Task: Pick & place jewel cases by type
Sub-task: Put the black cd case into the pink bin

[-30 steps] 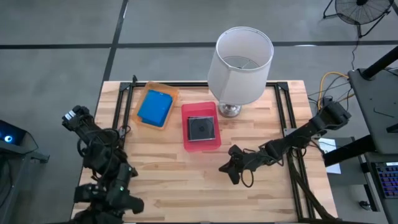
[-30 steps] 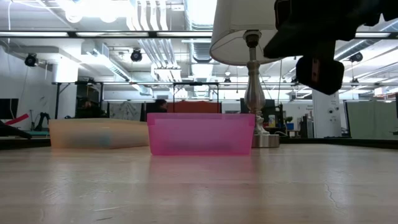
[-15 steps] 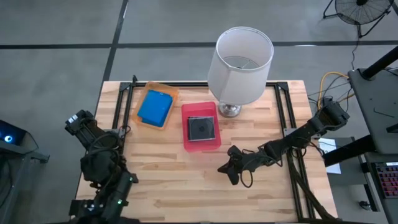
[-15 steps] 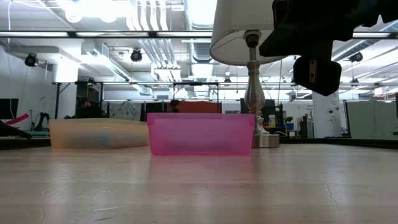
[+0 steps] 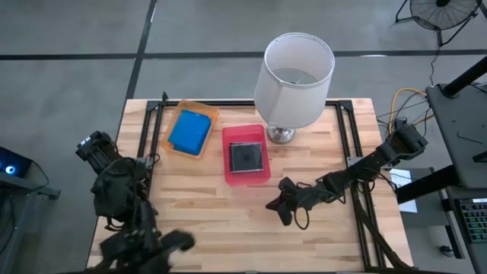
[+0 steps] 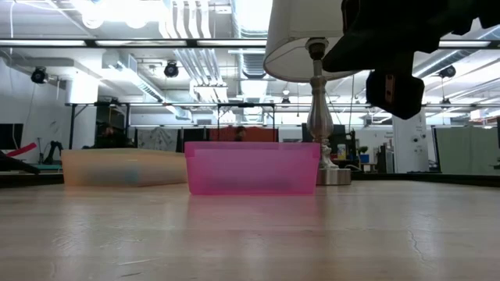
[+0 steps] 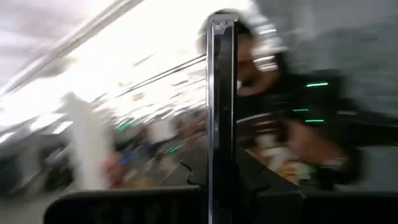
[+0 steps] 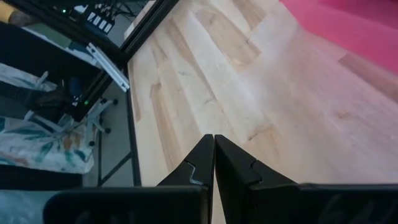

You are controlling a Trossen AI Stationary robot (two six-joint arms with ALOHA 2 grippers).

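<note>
A bright blue jewel case (image 5: 189, 131) lies flat in the orange tray (image 5: 176, 112). A dark square jewel case (image 5: 246, 157) lies flat in the pink tray (image 5: 227, 172). My left gripper (image 5: 163, 245) is at the table's near left corner, blurred, shut on a thin dark and clear jewel case (image 7: 221, 87) that shows edge-on in the left wrist view. My right gripper (image 5: 277, 205) hovers shut over bare wood, right of the table's middle and near the pink tray; in the low view my right gripper (image 6: 394, 87) hangs well above the table top. My left gripper (image 7: 221, 169) pinches the jewel case between its two fingers (image 7: 250, 177), one on each flat face, at the case's near edge (image 7: 221, 155). The case stands out past the fingertips, edge toward the camera, lifted clear of the table.
A lamp with a white shade (image 5: 298, 70) stands on its metal base (image 5: 281, 135) at the far edge, right of the pink tray. A black frame rail (image 5: 358, 190) runs along the table's right side. Bare wood (image 5: 221, 221) lies between the arms.
My left arm has swung at the near left corner. Its gripper has moved fast toward the table's right along the near edge and shows blurred now. The right gripper and both trays have kept their places.
</note>
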